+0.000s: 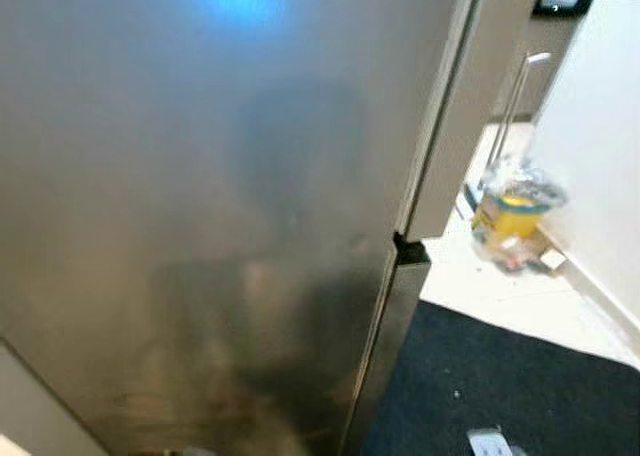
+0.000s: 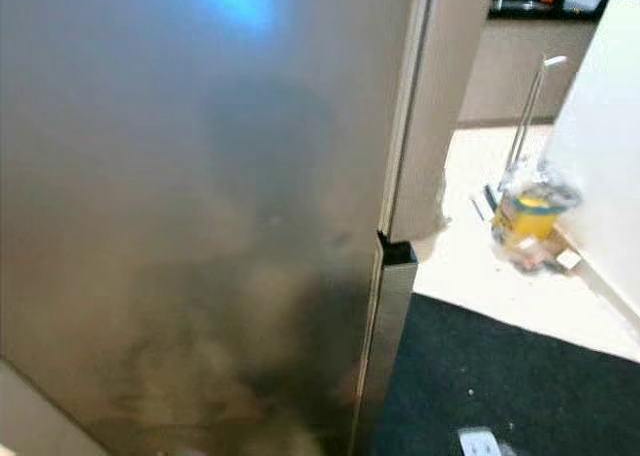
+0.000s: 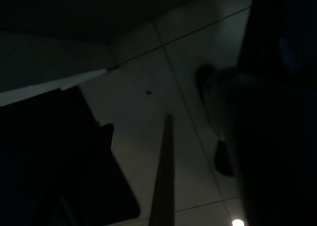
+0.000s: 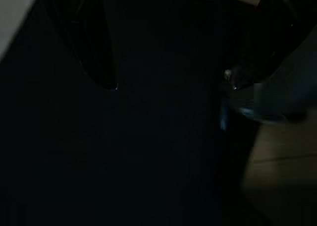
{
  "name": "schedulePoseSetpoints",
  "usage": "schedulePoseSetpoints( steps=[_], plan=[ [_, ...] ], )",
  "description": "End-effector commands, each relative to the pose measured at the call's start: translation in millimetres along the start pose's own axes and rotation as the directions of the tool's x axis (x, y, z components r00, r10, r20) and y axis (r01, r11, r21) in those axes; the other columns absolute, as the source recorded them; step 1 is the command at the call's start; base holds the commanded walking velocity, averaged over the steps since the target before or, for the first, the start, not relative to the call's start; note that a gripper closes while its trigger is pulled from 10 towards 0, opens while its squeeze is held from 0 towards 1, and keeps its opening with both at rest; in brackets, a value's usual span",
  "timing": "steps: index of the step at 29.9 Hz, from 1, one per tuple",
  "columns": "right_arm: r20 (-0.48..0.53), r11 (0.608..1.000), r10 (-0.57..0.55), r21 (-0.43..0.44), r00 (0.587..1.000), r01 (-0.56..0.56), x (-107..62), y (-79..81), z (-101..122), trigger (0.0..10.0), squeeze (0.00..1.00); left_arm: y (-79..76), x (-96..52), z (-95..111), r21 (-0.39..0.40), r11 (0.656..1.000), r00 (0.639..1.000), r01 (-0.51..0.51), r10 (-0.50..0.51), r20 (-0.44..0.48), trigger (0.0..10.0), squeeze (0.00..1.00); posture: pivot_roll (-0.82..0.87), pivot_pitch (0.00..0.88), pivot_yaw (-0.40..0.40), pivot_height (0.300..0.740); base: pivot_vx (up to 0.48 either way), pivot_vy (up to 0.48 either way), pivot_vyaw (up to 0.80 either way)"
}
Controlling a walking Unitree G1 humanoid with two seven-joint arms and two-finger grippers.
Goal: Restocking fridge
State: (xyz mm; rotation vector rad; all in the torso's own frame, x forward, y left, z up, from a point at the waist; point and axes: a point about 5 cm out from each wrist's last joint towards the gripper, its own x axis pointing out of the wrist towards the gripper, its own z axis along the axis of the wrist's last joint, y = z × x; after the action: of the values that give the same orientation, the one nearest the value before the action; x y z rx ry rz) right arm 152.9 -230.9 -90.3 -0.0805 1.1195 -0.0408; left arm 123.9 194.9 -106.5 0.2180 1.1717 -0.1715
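The fridge's steel door (image 1: 200, 196) is shut and stands very close in front of me, taking up the left and middle of the eye views. Its right edge (image 2: 385, 306) runs down beside a beige panel (image 2: 440, 96). The picture is blurred. My right gripper (image 4: 172, 86) hangs open over the dark mat (image 4: 158, 161), its two black fingertips (image 4: 111, 82) apart with nothing between them. My left arm is moving; its wrist view is very dark and shows pale floor tiles (image 3: 148, 87).
A dark mat (image 1: 500, 386) lies on the pale floor (image 1: 490, 291) to the right of the fridge. Beyond it stand a yellow tub wrapped in clear plastic (image 1: 515, 216) and a thin metal stand (image 1: 515, 101), next to a white wall (image 1: 600, 156).
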Motion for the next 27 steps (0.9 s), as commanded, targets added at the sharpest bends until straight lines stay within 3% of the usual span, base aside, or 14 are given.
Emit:
schedulePoseSetpoints(
  steps=[1, 6, 14, 16, 20, 23, 27],
  plan=[
    [-0.018, 1.0, 0.009, 0.015, 1.0, -0.008, 0.8, 6.6, -3, 10.0, 0.0, 3.5, -1.1, -5, 0.002, 1.0, 1.0, -0.012, 0.012, -0.018, 10.0, 0.0, -0.04, 0.0, -0.002, 0.74, 0.0, 0.0, 0.0],
    [-0.014, 1.0, 0.013, 0.014, 1.0, -0.012, 1.6, 10.3, 0, 10.0, 0.0, 3.5, -1.1, -5, 0.001, 1.0, 1.0, -0.012, 0.012, -0.018, 10.0, 0.0, -0.04, 0.0, -0.002, 0.74, 0.0, 0.0, 0.0],
    [-0.026, 1.0, 0.002, 0.014, 1.0, -0.001, -0.4, 0.9, -7, 10.0, 0.0, 3.2, -1.0, -5, 0.004, 1.0, 1.0, -0.004, 0.004, -0.016, 10.0, 0.0, -0.04, 0.0, -0.003, 0.74, 0.0, 0.0, 0.0],
    [-0.036, 1.0, -0.008, 0.015, 0.999, 0.008, -2.7, -7.6, -14, 10.0, 0.0, 3.0, -1.0, -4, 0.03, 1.0, 1.0, 0.003, -0.003, -0.015, 10.0, 0.0, -0.04, 0.0, -0.003, 0.74, 0.0, -0.48, 0.0],
    [-0.046, 1.0, -0.014, 0.02, 0.999, 0.015, -4.4, -13.2, -20, 10.0, 0.0, 4.0, -1.1, -5, 0.001, 1.0, 1.0, -0.018, 0.018, -0.011, 10.0, 0.0, -0.04, 0.0, -0.003, 0.74, 0.0, -0.48, 0.0],
    [-0.055, 1.0, -0.016, 0.016, 0.998, 0.016, -5.1, -15.3, -22, 10.0, 0.0, 4.3, -1.1, -5, -0.002, 1.0, 1.0, -0.023, 0.023, -0.012, 10.0, 0.0, -0.04, 0.0, -0.003, 0.74, 0.0, 0.0, 0.0],
    [-0.06, 1.0, -0.01, 0.005, 0.998, 0.01, -4.1, -11.8, -20, 10.0, 0.0, 4.3, -1.1, -5, 0.003, 1.0, 1.0, -0.022, 0.022, -0.015, 10.0, 0.0, -0.04, 0.0, -0.003, 0.74, 0.0, 0.0, -0.76]
  ],
)
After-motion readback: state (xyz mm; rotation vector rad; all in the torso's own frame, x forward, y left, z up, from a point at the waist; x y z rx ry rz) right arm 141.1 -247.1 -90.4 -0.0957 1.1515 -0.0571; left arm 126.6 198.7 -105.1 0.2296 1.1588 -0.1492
